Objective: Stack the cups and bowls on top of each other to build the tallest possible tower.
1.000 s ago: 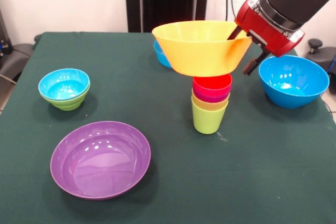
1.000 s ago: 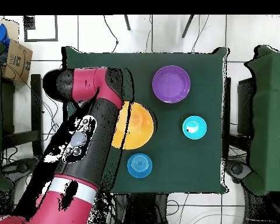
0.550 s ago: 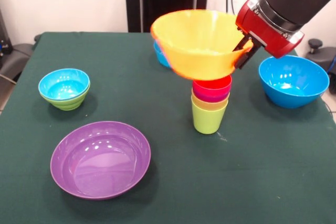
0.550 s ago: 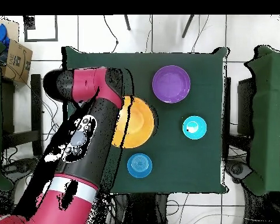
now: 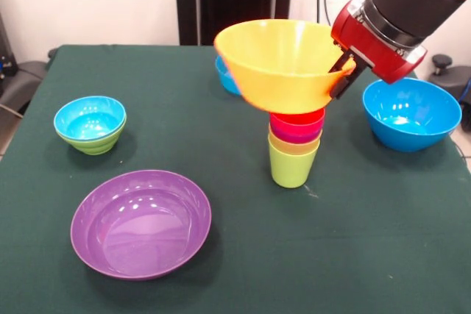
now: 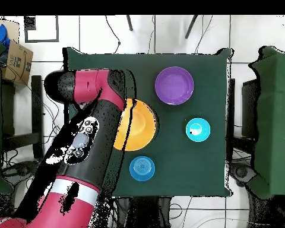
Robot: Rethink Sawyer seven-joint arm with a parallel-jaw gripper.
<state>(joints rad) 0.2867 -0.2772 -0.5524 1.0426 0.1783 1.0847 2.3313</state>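
Note:
The tower (image 5: 294,145) is a stack of nested cups: lime green lowest, then yellow, purple and red. Directly above it hangs the large yellow-orange bowl (image 5: 283,64), tilted with its opening toward the camera. Its base meets the red cup's rim, and contact cannot be told. My gripper (image 5: 342,71) is shut on the bowl's right rim, one finger inside and one outside. In the overhead view the yellow-orange bowl (image 6: 138,124) shows beside the arm, which hides the gripper and the cups.
A large blue bowl (image 5: 411,112) stands right of the tower. A small blue bowl (image 5: 225,77) (image 6: 142,168) sits behind the held bowl. A small blue bowl nested in a green one (image 5: 90,123) (image 6: 198,129) is at the left. The wide purple bowl (image 5: 141,222) (image 6: 174,85) lies front left.
The yellow-orange bowl went from level to tilted toward the camera, rose slightly, then settled a little lower over the cups. The gripper's wrist barely moved; its fingers closed on the rim. Other bowls stayed put.

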